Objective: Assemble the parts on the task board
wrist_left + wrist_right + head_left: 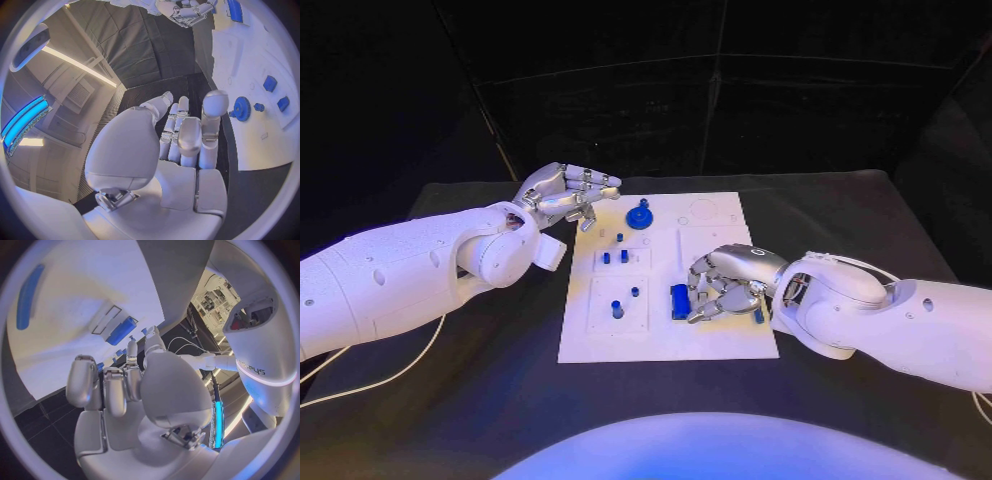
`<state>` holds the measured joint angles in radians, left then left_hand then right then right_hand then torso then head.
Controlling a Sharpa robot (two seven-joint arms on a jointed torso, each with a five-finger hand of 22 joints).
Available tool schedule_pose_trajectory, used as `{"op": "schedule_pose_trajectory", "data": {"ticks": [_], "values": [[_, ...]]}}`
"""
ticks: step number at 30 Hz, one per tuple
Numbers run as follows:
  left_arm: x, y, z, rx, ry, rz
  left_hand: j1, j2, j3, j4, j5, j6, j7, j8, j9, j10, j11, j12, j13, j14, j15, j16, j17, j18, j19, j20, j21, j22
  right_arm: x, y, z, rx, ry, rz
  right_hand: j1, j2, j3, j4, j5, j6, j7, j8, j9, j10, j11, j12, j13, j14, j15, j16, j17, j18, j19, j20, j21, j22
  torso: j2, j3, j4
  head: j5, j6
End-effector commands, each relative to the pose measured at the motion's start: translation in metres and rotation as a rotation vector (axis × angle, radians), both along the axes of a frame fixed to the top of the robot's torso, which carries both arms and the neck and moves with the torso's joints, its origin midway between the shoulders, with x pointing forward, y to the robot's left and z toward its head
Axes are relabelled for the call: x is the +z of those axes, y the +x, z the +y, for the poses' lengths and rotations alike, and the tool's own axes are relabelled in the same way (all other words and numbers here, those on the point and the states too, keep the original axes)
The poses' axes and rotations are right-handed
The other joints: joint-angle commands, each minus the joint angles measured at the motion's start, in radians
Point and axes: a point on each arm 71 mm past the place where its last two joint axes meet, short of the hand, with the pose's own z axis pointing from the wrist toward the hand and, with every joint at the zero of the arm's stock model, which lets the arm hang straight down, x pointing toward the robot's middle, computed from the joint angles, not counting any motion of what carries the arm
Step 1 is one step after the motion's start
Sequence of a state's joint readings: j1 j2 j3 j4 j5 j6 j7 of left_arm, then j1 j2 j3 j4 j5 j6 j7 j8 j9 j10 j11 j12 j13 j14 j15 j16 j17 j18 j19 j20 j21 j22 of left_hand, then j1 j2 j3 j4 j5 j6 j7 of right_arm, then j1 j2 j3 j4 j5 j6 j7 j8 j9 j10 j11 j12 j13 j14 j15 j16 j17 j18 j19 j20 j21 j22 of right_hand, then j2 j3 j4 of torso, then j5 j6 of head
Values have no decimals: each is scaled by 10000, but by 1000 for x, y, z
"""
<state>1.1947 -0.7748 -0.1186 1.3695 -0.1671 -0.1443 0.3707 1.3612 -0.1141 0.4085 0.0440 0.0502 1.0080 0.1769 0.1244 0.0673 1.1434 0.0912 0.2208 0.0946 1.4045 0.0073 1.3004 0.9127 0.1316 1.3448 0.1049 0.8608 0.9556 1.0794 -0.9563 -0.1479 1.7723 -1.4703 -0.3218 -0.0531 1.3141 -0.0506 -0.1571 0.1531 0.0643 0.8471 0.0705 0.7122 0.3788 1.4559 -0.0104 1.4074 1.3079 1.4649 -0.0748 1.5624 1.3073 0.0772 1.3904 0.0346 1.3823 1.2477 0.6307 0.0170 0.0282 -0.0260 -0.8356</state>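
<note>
The task board (718, 345) lies flat in the middle of the black surface (473, 400), its long axis running away from the robot. The left hand (568, 194) is positioned over the far left corner of the board, fingers curled loosely inward; the left wrist view shows the palm and fingers (182, 131) with nothing between them, so this hand is part open and holds nothing. Just beside it on the board sits a blue gear (639, 216), also visible from the left wrist (241, 108) with small blue parts (270, 83) next to it. Nearer the middle of the board, two small blue pegs (613, 257) stand side by side, and two more pegs (626, 302) stand in the near left section. The right hand (727, 284) rests over the near right part of the board, fingers bent downward toward the plate. A long blue bar (679, 301) lies on the board clear of its fingertips; the hand does not grasp this bar. A second narrow blue piece (759, 314) shows at the wrist side of that hand. In the right wrist view the fingers (114, 390) hang over the white plate, with blue parts (121, 330) and a long blue strip (28, 296) farther out on it.
</note>
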Motion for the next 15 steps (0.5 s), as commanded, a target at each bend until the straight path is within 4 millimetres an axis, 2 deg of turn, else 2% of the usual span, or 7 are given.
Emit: {"op": "schedule_pose_trajectory", "data": {"ticks": [1, 4, 7, 8, 11, 13, 15], "values": [[1, 0, 0, -60, -77, 8, 6, 66, -48, -10, 52, -68, 5, -20, -16, -39, 60, -68, 14, -32, 23, -38, -11, 137, -80, 24, -52, -14, 7, 0, -16, -1025, 1261, 397, -40, 135, -113, 46, 206, -207, 93, -362, -197, -19, 147, -51, 1162, 996, 124, -63, 2354, -70, 18, 124, 27, 44, -15, -4, 4, -52, 45], [1, 0, 0, -53, -72, 11, 6, 66, -48, -10, 52, -68, 5, -20, -16, -39, 60, -68, 14, -32, 23, -38, -11, 137, -80, 24, -52, -14, 9, -1, -36, -1944, 1522, 698, -19, 395, -225, 170, 597, -283, 258, -1091, -566, -11, 296, -51, 1155, 994, 257, -68, 2345, -72, 37, 238, 48, 76, -32, -24, -1, -158, 109], [1, 0, -1, -54, -70, 14, 33, 76, -67, -19, 51, -88, 12, -21, -10, -53, 67, -65, 21, -39, 30, -32, -19, 139, -82, 33, -68, -20, 9, -3, -59, -2901, 1480, 1021, -15, 702, -380, 327, 1101, -80, 411, -2097, -1033, -25, 401, -90, 1121, 980, 355, -96, 2290, -64, 5, 352, 21, 35, -60, -47, -27, -220, 141], [1, -1, -1, -56, -69, 17, 33, 76, -67, -19, 51, -88, 12, -21, -10, -53, 67, -65, 21, -39, 30, -32, -19, 139, -82, 33, -68, -20, 9, -3, -67, -3186, 1425, 1101, -55, 787, -412, 398, 1394, 19, 405, -2292, -1126, -22, 428, -90, 1120, 974, 376, -109, 2266, -55, -1, 354, 15, 26, -56, -38, -36, -253, 165], [0, -1, -2, -78, -68, 31, 33, 76, -67, -19, 51, -88, 12, -21, -10, -53, 67, -65, 21, -39, 30, -32, -19, 139, -82, 33, -68, -20, 10, -5, -83, -3892, 1146, 1208, -65, 899, -539, 533, 2363, 432, 406, -2851, -1397, 24, 425, -43, 1161, 971, 376, -116, 2253, -55, 6, 376, 24, 44, -87, -52, -81, -352, 171], [-1, -3, -3, -110, -54, 61, 33, 76, -67, -19, 51, -88, 12, -21, -10, -53, 67, -65, 21, -39, 30, -32, -19, 139, -82, 33, -68, -20, 10, -7, -95, -4391, 753, 1168, -72, 928, -647, 619, 2491, 677, 409, -3181, -1540, 48, 412, -29, 1173, 970, 373, -118, 2248, -56, 11, 379, 30, 55, -118, -58, -145, -376, 187], [-1, -4, -3, -132, -46, 80, 33, 76, -67, -19, 51, -88, 12, -21, -10, -53, 67, -65, 21, -39, 30, -32, -19, 139, -82, 33, -68, -20, 10, -8, -102, -4681, 390, 1099, -173, 831, -783, 696, 2554, 802, 392, -3285, -1578, 42, 414, -48, 1158, 966, 376, -128, 2230, -54, 11, 378, 30, 55, -147, -60, -200, -382, 193]]}}
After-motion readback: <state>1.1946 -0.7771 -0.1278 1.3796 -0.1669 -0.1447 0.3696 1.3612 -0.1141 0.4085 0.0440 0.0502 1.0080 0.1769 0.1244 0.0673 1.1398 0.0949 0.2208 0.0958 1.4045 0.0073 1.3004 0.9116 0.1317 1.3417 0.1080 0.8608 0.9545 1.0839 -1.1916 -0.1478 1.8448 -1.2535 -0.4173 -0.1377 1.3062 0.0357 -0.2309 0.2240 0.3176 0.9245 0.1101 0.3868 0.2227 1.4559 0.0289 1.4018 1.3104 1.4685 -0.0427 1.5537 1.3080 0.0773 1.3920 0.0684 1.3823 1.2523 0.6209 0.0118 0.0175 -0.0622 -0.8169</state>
